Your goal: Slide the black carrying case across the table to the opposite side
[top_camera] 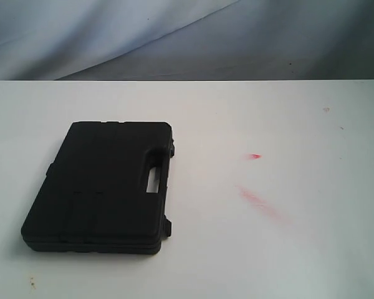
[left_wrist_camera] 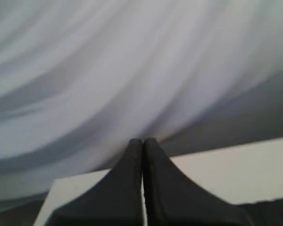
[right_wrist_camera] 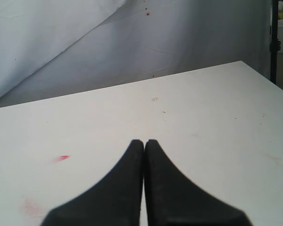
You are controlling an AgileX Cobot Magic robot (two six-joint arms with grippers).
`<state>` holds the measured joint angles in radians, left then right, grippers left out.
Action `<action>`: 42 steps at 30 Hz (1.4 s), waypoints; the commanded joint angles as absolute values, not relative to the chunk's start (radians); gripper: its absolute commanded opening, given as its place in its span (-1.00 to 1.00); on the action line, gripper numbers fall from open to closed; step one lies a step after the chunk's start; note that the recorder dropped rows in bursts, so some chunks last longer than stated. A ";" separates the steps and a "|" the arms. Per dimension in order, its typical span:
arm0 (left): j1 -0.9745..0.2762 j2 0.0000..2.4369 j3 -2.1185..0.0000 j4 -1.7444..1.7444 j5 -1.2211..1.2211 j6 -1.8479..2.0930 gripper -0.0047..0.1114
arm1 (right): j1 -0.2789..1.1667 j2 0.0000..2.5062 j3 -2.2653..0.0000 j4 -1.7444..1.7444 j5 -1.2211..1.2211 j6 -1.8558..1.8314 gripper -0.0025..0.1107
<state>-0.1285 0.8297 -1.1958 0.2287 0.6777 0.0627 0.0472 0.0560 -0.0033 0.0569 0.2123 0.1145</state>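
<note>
The black carrying case [top_camera: 103, 187] lies flat on the left half of the white table [top_camera: 287, 249], its handle slot facing right. Neither gripper shows in the exterior view. In the left wrist view my left gripper [left_wrist_camera: 143, 141] is shut with nothing between its fingers, pointing over the table's far edge [left_wrist_camera: 217, 165] toward the backdrop; a dark strip at the picture's corner [left_wrist_camera: 269, 212] may be the case. In the right wrist view my right gripper [right_wrist_camera: 144, 142] is shut and empty above bare table [right_wrist_camera: 203, 117]. The case is out of that view.
Red smears [top_camera: 257, 200] and a red fleck [top_camera: 254, 156] mark the table right of the case; the fleck [right_wrist_camera: 62, 158] also shows in the right wrist view. A grey-white cloth backdrop [top_camera: 174, 37] hangs behind the far edge. The table's corner [right_wrist_camera: 240, 62] shows.
</note>
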 commanded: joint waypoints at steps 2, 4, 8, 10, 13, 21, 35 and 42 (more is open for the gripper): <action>-0.133 0.951 -1.301 0.000 0.894 0.217 -0.92 | 0.050 0.051 0.000 0.062 0.215 0.114 -0.96; -0.133 1.001 -1.335 -0.071 0.958 0.210 -0.92 | 0.050 0.051 0.000 0.062 0.215 0.114 -0.96; -0.133 1.089 -1.366 -0.298 1.017 0.169 -0.92 | 0.050 0.051 0.000 0.062 0.215 0.114 -0.96; -0.133 1.135 -1.366 -0.370 1.047 0.164 -0.92 | 0.050 0.051 0.000 0.062 0.215 0.114 -0.96; -0.171 1.201 -1.366 -0.346 1.076 0.125 -0.92 | 0.050 0.051 0.000 0.062 0.215 0.114 -0.96; -0.401 1.385 -1.366 -0.115 1.073 -0.075 -0.92 | 0.050 0.051 0.000 0.062 0.215 0.114 -0.96; -0.605 1.750 -1.366 -0.104 0.895 -0.307 -0.92 | 0.050 0.051 0.000 0.062 0.215 0.114 -0.96; -0.605 1.840 -1.366 -0.122 0.807 -0.345 -0.92 | 0.050 0.051 0.000 0.062 0.215 0.114 -0.96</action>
